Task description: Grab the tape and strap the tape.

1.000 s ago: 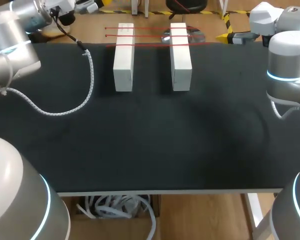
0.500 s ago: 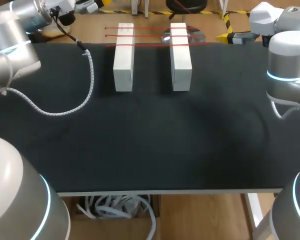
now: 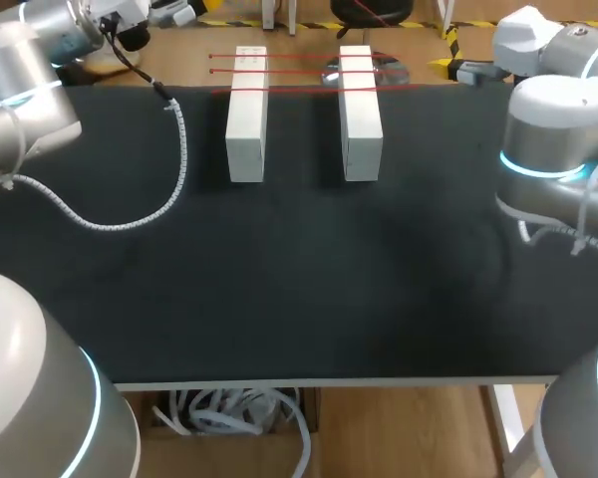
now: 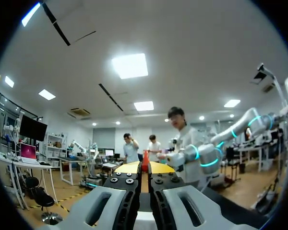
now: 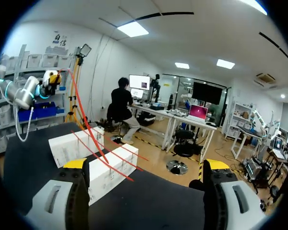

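My left gripper (image 4: 144, 168) is clamped on the thin red tape (image 3: 304, 57), which peeks out between its yellow tips. Taut strands cross the far ends of two smooth white rectangular blocks (image 3: 246, 115) ahead of my right gripper (image 5: 144, 165), spread wide and empty over the matte black cloth table (image 3: 299, 289). I judge the grab done and the strapping unfinished.

Looking out past the right gripper (image 5: 145, 165), yellow-tipped fingers spread wide. Ahead, on the black worktop (image 5: 149, 203), two long white blocks (image 5: 105, 167) side by side, close to the worktop's edge. Thin red tape (image 5: 103, 155) across both blocks, one strand rising toward the left arm (image 5: 19, 93), far off past the blocks.
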Available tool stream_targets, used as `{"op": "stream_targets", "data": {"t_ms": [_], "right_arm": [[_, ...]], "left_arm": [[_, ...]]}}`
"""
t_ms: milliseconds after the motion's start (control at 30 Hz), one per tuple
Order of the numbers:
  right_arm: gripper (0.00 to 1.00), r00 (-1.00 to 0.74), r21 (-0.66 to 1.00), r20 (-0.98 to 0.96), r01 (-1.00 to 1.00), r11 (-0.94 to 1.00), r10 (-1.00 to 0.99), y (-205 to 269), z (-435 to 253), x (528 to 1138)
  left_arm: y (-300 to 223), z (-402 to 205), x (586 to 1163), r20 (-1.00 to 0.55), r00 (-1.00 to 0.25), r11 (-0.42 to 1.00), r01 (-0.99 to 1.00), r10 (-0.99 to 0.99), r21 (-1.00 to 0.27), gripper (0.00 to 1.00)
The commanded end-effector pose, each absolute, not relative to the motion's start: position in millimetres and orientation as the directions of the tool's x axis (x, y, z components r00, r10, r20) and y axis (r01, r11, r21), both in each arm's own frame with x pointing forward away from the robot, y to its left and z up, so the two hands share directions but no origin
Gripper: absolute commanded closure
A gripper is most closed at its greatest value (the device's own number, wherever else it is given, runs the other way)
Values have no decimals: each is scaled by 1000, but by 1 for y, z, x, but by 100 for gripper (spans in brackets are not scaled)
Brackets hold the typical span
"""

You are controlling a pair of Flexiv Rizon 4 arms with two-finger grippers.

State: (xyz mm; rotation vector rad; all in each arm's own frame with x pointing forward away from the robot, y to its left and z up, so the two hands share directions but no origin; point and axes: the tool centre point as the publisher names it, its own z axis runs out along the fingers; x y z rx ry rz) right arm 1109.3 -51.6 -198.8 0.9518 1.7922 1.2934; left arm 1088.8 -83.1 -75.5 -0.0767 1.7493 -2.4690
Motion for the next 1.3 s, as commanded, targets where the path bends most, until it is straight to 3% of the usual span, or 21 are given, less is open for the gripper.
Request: {"op": "stream_targets", "data": {"t_ms": [33, 333, 567, 633, 1300], "right_arm": [[0, -295, 990, -10, -138, -32, 955, -49, -201, 1101], [0, -244, 957, 24, -274, -92, 969, -51, -176, 1099], [0, -259, 966, 102, -206, -159, 960, -49, -174, 1096], [0, -276, 988, 23, -143, -65, 961, -47, -172, 1097], [0, -267, 978, 60, -178, -110, 962, -45, -172, 1098]], "left_arm": [[-83, -75, 1088, -24, -992, -327, 65, -126, -943, 100], [-83, -75, 1088, -24, -992, -327, 65, -126, -943, 100], [-83, -75, 1088, -24, -992, -327, 65, -126, -943, 100], [-83, -75, 1088, -24, -992, -327, 65, -126, -943, 100], [-83, -75, 1088, -24, -992, -327, 65, -126, -943, 100]]}}
